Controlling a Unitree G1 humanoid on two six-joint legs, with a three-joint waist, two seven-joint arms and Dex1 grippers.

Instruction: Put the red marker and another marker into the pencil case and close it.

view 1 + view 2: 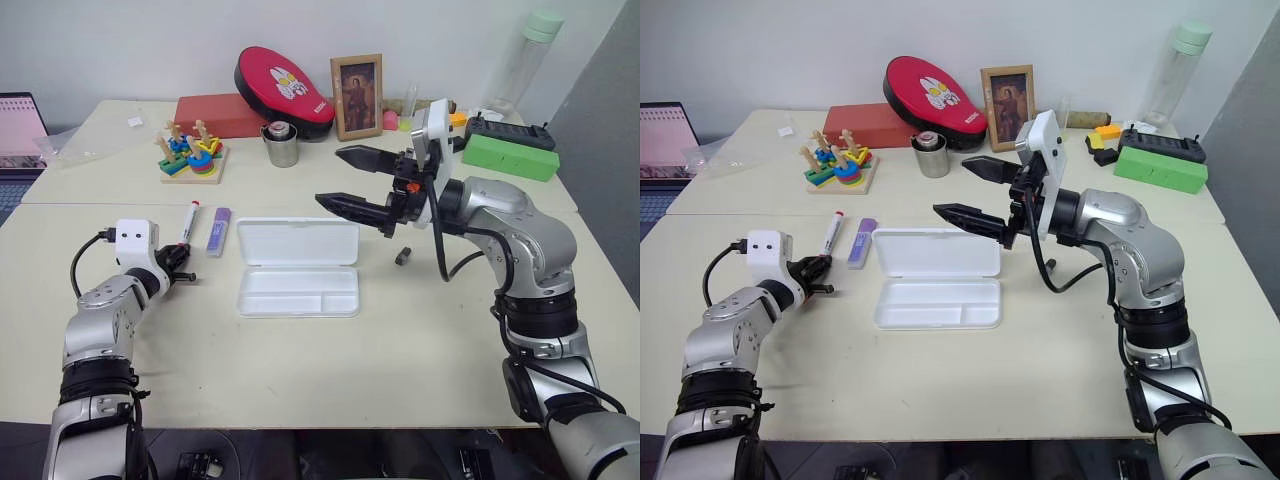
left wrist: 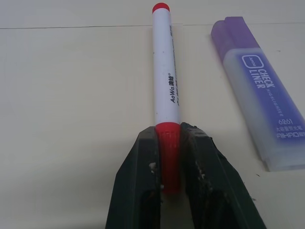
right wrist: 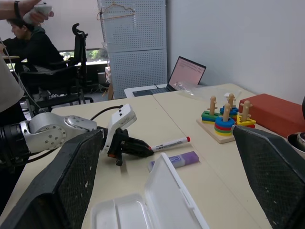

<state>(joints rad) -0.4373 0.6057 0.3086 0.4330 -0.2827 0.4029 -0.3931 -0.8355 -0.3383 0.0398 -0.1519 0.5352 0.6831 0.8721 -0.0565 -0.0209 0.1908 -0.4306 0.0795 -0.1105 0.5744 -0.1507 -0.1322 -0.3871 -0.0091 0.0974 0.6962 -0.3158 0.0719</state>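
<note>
Pinching the red cap end of the red marker (image 2: 166, 90), the left gripper (image 2: 170, 164) had its two black fingers pressed against the cap from either side, while the white barrel lay flat on the table (image 1: 420, 340) and pointed away from the hand. The hold sat at the very end of the pen, so the long barrel would probably droop or swing on lifting, and the smooth cap could slide out from between the pads. A cap that pulled loose from the barrel was a further risk, judged from where the grip lay. Just beside the pen, roughly parallel and apart from it, lay another marker (image 2: 259, 90), the lilac highlighter; a sideways sweep of the pen's far end could knock it askew.

Further toward the middle of the table the pencil case (image 1: 298, 267) stood open, its lid laid back and its shallow tray nearest the robot. The tray's low rim was the edge to clear, or the trailing tip might catch on it. The highlighter lay between pen and case, in the way.

Above the far side of the case hung the right gripper (image 1: 358, 180), fingers spread wide and holding nothing; it left the tray reachable. A small dark object (image 1: 402, 256) lay to the right of the case.
</note>
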